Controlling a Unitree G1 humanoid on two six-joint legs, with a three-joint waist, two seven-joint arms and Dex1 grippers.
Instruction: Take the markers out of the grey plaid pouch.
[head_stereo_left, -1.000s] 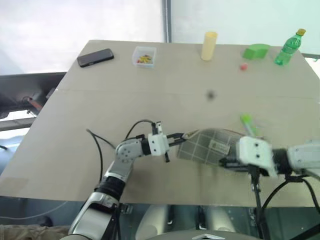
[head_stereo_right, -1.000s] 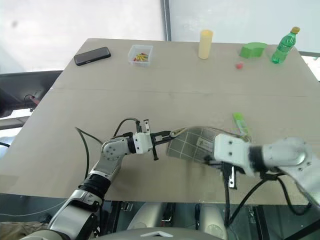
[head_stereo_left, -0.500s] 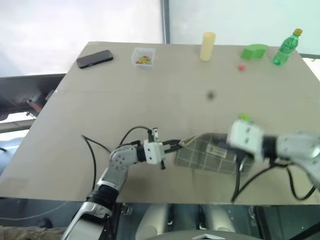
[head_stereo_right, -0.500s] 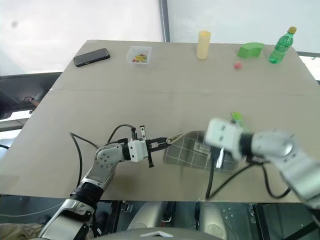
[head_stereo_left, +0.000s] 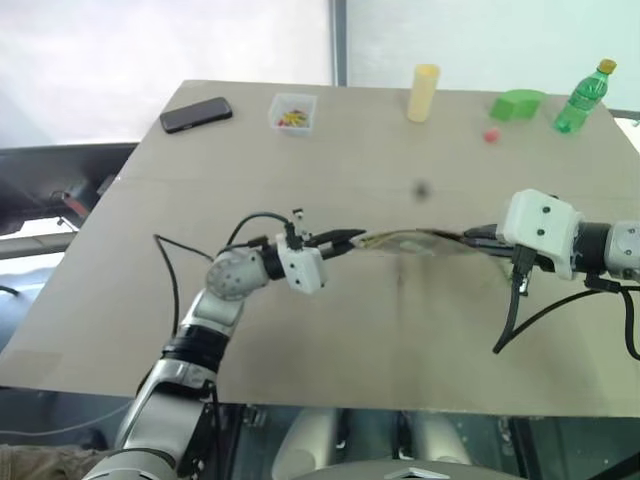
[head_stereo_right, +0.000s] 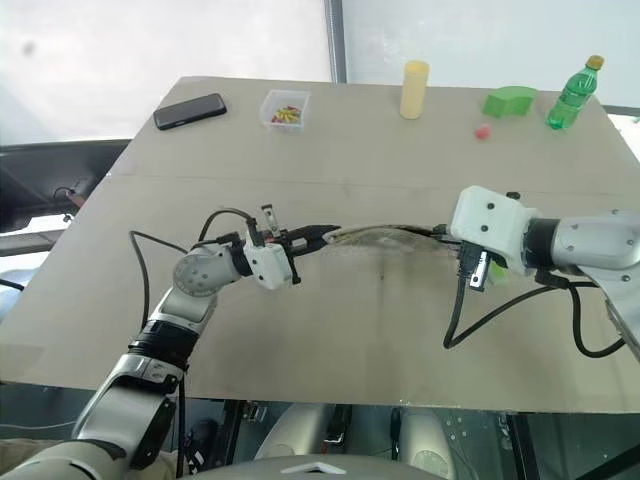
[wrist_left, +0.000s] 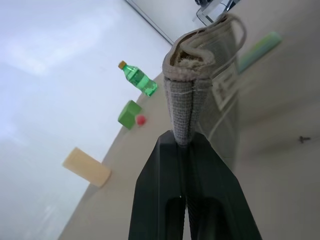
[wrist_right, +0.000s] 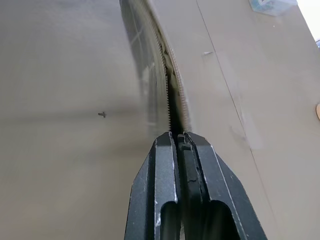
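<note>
Both your hands clamp the grey plaid pouch (head_stereo_left: 415, 241): left hand (head_stereo_left: 345, 238) pinching one end, right hand (head_stereo_left: 472, 238) the zipper end, stretched above bare mid-worktop (head_stereo_left: 330, 330), far from every edge.

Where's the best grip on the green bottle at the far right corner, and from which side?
The green bottle stands upright near the table's far right edge. Probably grip its straight body below the cap, coming level from the front, fingers on either side; the green block sits to its left.
</note>
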